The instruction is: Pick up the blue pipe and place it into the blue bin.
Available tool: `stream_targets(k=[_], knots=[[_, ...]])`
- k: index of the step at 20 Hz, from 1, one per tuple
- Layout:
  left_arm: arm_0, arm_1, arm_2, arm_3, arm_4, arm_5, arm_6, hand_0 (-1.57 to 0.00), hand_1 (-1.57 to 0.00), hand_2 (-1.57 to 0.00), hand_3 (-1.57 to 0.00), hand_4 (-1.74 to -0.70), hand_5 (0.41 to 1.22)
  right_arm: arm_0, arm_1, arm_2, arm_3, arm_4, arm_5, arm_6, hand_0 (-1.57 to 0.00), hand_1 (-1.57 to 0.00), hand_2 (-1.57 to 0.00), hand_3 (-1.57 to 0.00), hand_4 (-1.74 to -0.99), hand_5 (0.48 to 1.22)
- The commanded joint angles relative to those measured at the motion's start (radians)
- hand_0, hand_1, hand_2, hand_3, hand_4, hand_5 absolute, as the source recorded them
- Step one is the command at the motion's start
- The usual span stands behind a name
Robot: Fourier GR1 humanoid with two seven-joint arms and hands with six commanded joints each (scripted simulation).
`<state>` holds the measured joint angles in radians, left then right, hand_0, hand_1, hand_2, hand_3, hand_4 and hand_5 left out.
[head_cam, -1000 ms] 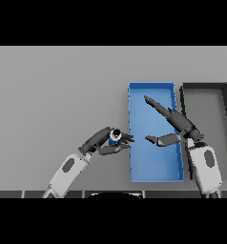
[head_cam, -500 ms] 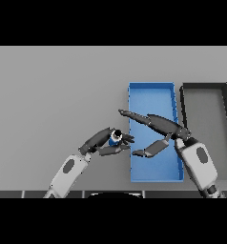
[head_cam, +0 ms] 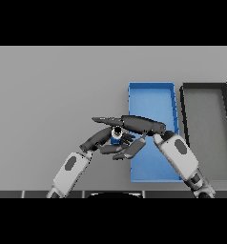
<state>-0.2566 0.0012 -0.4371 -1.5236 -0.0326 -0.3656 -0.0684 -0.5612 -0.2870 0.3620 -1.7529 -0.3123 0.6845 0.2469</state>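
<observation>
Sitting on grey table (head_cam: 48, 95): blue bin (head_cam: 151, 100), black bin (head_cam: 205, 119).

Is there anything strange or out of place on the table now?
Nothing spilled or damaged. The blue pipe sits outside the blue bin, with both robot hands crowded over it: left, right. The dark bin sits beside.

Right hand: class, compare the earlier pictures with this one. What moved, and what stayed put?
The right hand swung left from over the blue bin to reach across the blue pipe, meeting the left hand. Pipe, left hand, blue bin and black bin stayed where they were.
</observation>
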Motion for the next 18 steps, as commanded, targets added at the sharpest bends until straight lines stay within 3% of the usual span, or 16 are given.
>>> stream_targets(k=[1,2,3,4,5,8,9,11,13,16,18], knots=[[0.007,0.004,0.002,0.004,-0.008,-0.003,-0.014,-1.57,-1.57,-1.57,-1.57,-1.46,1.221,-0.024,0.005,0.000,0.012,-0.011,0.004,0.014,0.00,-0.03,-0.05,-0.01,-1.215,0.513],[0.011,0.000,0.009,-0.007,0.002,-0.008,-0.008,-1.57,-1.57,-1.57,-1.57,-1.46,1.221,-0.035,0.020,0.011,0.020,-0.018,0.002,0.031,-0.02,-0.11,-0.13,-0.05,-1.222,0.517],[0.014,0.000,0.011,0.000,-0.008,-0.002,0.011,-1.57,-1.57,-1.57,-1.57,-1.51,1.221,-0.051,0.031,0.014,0.039,-0.016,0.004,0.041,-0.17,-0.24,-0.25,-0.14,-1.255,0.519],[0.018,-0.002,0.014,-0.015,0.003,-0.008,0.046,-1.57,-1.57,-1.54,-1.30,-1.56,1.221,-0.059,0.035,0.017,0.048,-0.012,0.011,0.031,-0.40,-0.44,-0.43,-0.31,-1.303,0.520],[0.023,-0.014,0.010,-0.021,0.007,-0.003,0.070,-1.57,-1.57,-1.53,-1.14,-1.60,1.221,-0.075,0.040,0.017,0.064,-0.004,0.016,0.029,-0.63,-0.65,-0.66,-0.50,-1.383,0.523],[0.008,-0.016,0.025,-0.009,-0.009,-0.010,0.060,-1.57,-1.57,-1.55,-1.23,-1.67,1.221,-0.051,0.044,0.022,0.059,-0.012,0.019,-0.014,-1.09,-1.10,-1.10,-0.90,-1.537,0.600],[0.018,-0.023,0.022,-0.010,-0.007,-0.013,0.055,-1.57,-1.57,-1.55,-1.27,-1.68,1.221,-0.044,0.056,0.024,0.060,-0.038,0.009,-0.005,-1.19,-1.19,-1.20,-1.03,-1.513,0.671],[0.015,-0.028,0.027,-0.012,-0.014,-0.012,0.055,-1.57,-1.57,-1.56,-1.33,-1.70,1.221,-0.037,0.074,0.027,0.077,-0.026,-0.003,-0.039,-1.32,-1.33,-1.33,-1.23,-1.481,0.869],[0.019,-0.031,0.027,-0.003,-0.017,-0.017,0.010,-1.57,-1.57,-1.55,-1.37,-1.72,1.221,-0.034,0.083,0.031,0.060,0.013,0.000,-0.062,-1.41,-1.42,-1.42,-1.35,-1.474,0.996],[0.009,-0.035,0.027,0.002,-0.036,-0.010,-0.007,-1.57,-1.57,-1.55,-1.42,-1.73,1.221,-0.023,0.095,0.029,0.045,0.035,0.015,-0.067,-1.49,-1.49,-1.49,-1.46,-1.485,1.106],[0.001,-0.036,0.034,0.017,-0.039,-0.015,-0.026,-1.57,-1.57,-1.56,-1.44,-1.73,1.221,0.006,0.114,0.020,0.028,-0.030,0.005,0.004,-1.52,-1.52,-1.52,-1.50,-1.490,1.147]])
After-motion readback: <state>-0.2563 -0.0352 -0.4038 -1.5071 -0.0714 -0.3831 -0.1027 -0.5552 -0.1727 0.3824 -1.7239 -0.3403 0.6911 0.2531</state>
